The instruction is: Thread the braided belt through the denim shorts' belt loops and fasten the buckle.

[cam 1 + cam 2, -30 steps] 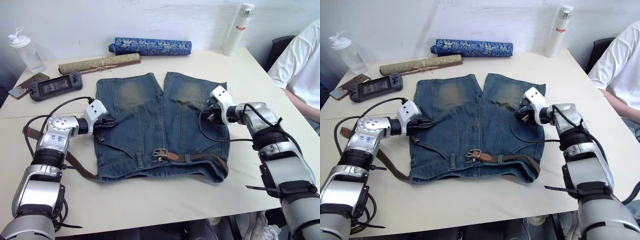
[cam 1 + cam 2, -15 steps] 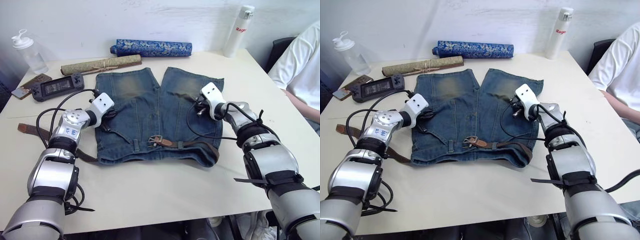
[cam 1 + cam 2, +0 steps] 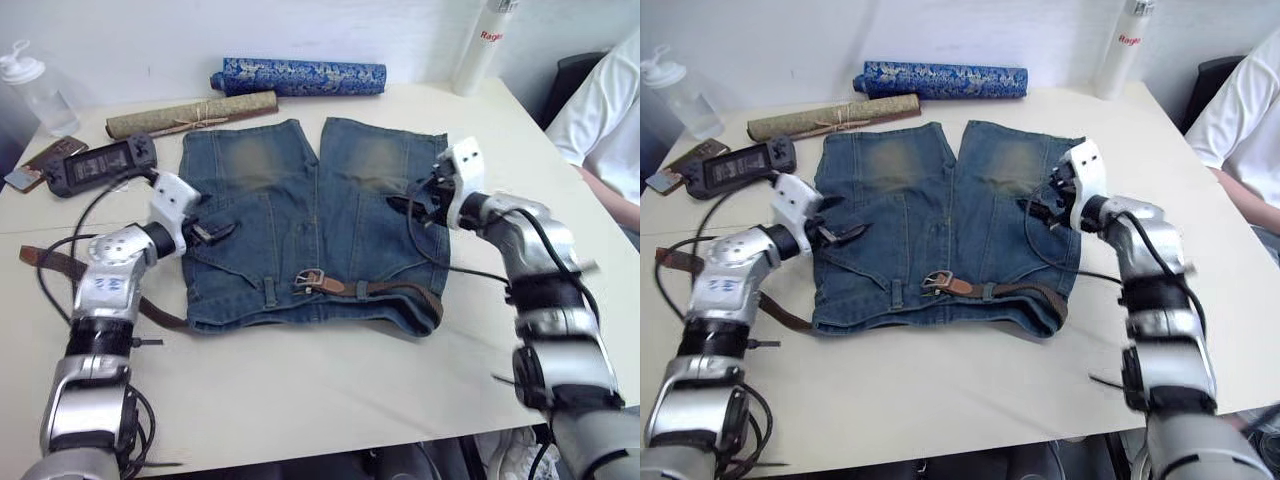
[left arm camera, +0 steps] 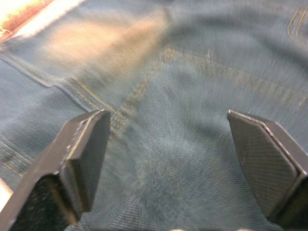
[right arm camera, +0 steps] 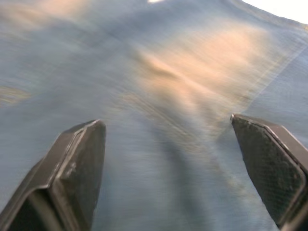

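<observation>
A clear plastic bottle (image 3: 25,88) stands at the far left corner of the table (image 3: 300,400), with a phone (image 3: 35,165) and a black handheld game console (image 3: 95,163) just inside it. The near half of the tabletop lies bare up to its front edge, and a bare strip runs down the right side. The braided belt (image 3: 390,290) has one end trailing off the shorts onto the table at the left, under the left arm. The left gripper (image 3: 205,232) hangs over the left hip of the denim shorts (image 3: 300,220), its two black fingers (image 4: 82,154) spread wide with only denim between them, gripping nothing. The shorts lie flat mid-table, waistband toward the robot. The buckle (image 3: 310,281) sits at the waistband's centre, next to a belt loop (image 3: 270,292). The right gripper (image 3: 415,205) hovers over the shorts' right leg, fingers likewise wide apart and empty. Behind the shorts lie a tan rolled mat (image 3: 190,113) and a blue patterned roll (image 3: 300,77); a white bottle (image 3: 480,45) stands far right. A person in a white shirt (image 3: 605,120) sits just beside the right edge.
</observation>
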You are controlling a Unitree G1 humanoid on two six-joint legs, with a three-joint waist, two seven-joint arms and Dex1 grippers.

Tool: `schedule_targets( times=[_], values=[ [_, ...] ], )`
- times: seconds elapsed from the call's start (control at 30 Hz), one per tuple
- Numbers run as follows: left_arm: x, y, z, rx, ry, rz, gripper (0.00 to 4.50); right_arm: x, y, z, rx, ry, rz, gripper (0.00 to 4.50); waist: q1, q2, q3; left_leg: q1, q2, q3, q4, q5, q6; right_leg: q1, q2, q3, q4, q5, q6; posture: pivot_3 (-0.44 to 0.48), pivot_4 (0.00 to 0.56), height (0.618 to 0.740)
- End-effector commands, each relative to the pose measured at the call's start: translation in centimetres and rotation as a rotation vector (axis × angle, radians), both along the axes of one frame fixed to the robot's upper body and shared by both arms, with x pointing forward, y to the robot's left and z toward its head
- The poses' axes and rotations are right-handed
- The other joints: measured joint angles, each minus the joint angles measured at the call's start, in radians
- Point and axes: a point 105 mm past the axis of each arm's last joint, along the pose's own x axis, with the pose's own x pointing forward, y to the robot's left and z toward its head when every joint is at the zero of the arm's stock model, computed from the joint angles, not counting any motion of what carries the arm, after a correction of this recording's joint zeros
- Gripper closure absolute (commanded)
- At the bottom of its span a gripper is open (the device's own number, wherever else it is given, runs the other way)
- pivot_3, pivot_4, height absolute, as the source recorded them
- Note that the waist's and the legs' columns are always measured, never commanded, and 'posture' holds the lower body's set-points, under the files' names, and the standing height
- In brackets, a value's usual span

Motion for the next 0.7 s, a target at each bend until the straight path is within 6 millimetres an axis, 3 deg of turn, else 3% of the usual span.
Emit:
schedule_targets(
  times=[0.03,0.13,0.2,0.33,0.5,0.63,0.7],
  values=[
    [-3.6,0.4,5.2,-0.158,-0.081,-0.011,0.25,-7.9,3.5,3.4,0.075,-0.113,0.291,0.00,-0.001,0.000,0.000,0.000,0.000,0.000,-0.001,0.000,0.000,0.001,0.001,0.000,-0.002,0.000,0.000,0.000,0.150,0.645],
    [-5.6,2.7,5.2,-0.285,-0.021,0.070,0.25,-11.3,4.3,2.3,0.062,-0.108,0.355,0.00,0.002,0.000,0.001,0.009,0.000,0.000,-0.001,-0.003,0.005,0.012,0.001,-0.001,-0.009,0.002,0.003,0.000,0.150,0.645],
    [-6.6,4.5,4.3,-0.328,0.046,0.145,0.25,-12.3,4.4,1.4,0.019,-0.104,0.365,0.00,0.006,0.000,0.002,0.019,0.000,0.000,-0.002,-0.007,0.012,0.022,0.001,-0.001,-0.014,0.002,0.003,0.000,0.150,0.645],
    [-8.2,8.9,2.0,-0.378,0.159,0.325,0.25,-12.9,4.8,0.2,-0.048,-0.102,0.372,0.00,0.010,-0.002,0.003,0.022,0.000,-0.002,-0.002,-0.007,0.012,0.027,0.001,-0.004,-0.016,0.002,0.003,0.000,0.150,0.645],
    [-8.6,13.2,0.7,-0.458,0.247,0.607,0.25,-12.7,5.0,-1.3,-0.129,-0.094,0.376,0.00,0.028,-0.007,0.005,0.021,0.000,-0.003,-0.002,-0.007,0.012,0.027,0.001,-0.004,-0.016,0.002,0.002,0.000,0.150,0.645],
    [-8.5,15.1,-0.4,-0.512,0.355,0.807,0.25,-12.6,5.3,-2.0,-0.147,-0.084,0.388,0.00,0.035,-0.009,0.005,0.021,0.000,-0.004,-0.002,-0.007,0.012,0.027,0.001,-0.005,-0.016,0.002,0.002,0.000,0.150,0.645],
    [-8.0,15.2,-0.8,-0.585,0.428,0.880,0.25,-12.5,5.5,-2.4,-0.154,-0.076,0.401,0.00,0.036,-0.012,0.006,0.021,0.000,-0.004,-0.002,-0.007,0.011,0.027,0.001,-0.005,-0.016,0.002,0.002,0.000,0.150,0.645]
  ],
)
